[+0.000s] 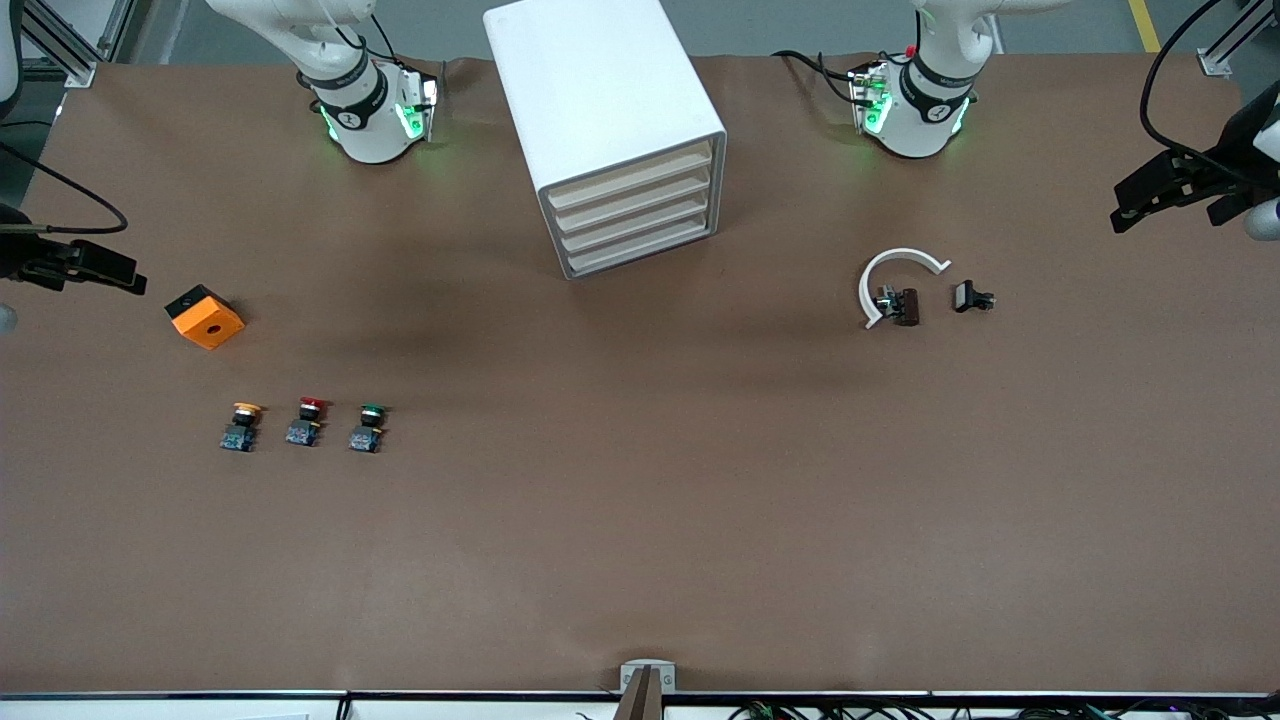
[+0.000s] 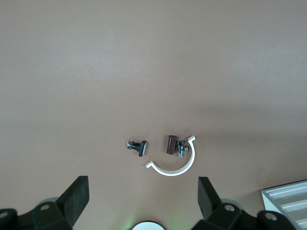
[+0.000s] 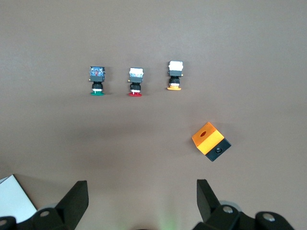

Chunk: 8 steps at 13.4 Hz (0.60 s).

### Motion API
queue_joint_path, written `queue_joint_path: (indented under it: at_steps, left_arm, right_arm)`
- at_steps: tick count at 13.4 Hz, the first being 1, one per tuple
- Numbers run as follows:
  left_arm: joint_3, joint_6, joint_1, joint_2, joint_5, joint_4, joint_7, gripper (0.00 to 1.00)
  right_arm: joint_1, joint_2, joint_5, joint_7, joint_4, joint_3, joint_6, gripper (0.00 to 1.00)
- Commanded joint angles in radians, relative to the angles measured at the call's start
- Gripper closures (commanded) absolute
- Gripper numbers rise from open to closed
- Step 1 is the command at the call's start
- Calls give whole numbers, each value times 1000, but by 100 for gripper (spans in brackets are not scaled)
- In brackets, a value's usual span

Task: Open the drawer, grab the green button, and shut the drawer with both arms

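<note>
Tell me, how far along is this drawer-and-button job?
Nothing looks done yet. All four cream-fronted drawers in the white box cabinet are shut, and the small green-capped push button lies on the brown table beside the red-capped and orange-capped ones. Nothing is in hand: the left claw and right claw hang open and empty. Opening, taking and closing all remain.

This is a robotics lab or test bench rather than a home. A wide table (image 1: 640, 520) covered in plain brown sheet carries two white arms bolted at its edge, their bases (image 1: 372, 125) glowing with green status lights, with aluminium framing (image 1: 60, 45) and loose black cables (image 1: 1165, 90) at the corners. Small industrial parts lie spread out like test pieces: push buttons (image 1: 302, 425), an orange switch box (image 1: 205, 317) and a white cabinet (image 1: 610, 130).
</note>
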Motion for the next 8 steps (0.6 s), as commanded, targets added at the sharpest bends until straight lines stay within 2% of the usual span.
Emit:
queue_joint_path:
  at_steps: [1,4,6,8]
  left_arm:
    - [-14,4,15,-21,-15,-17,-8,0]
    - [-41,2,16,-20,-16,-24,-21,0]
    - [-49,1,16,-20,-16,-24,-38,0]
    - [-49,-1,16,-21,-16,-24,-41,0]
  right_arm:
    - [-20,12,-12,-4,62,14,-39,0]
    - [-34,14,-4,-4,125,11,-51,0]
    - [-44,14,7,2,177,14,-109,0]
    - [-40,8,4,1,168,17,-126,0]
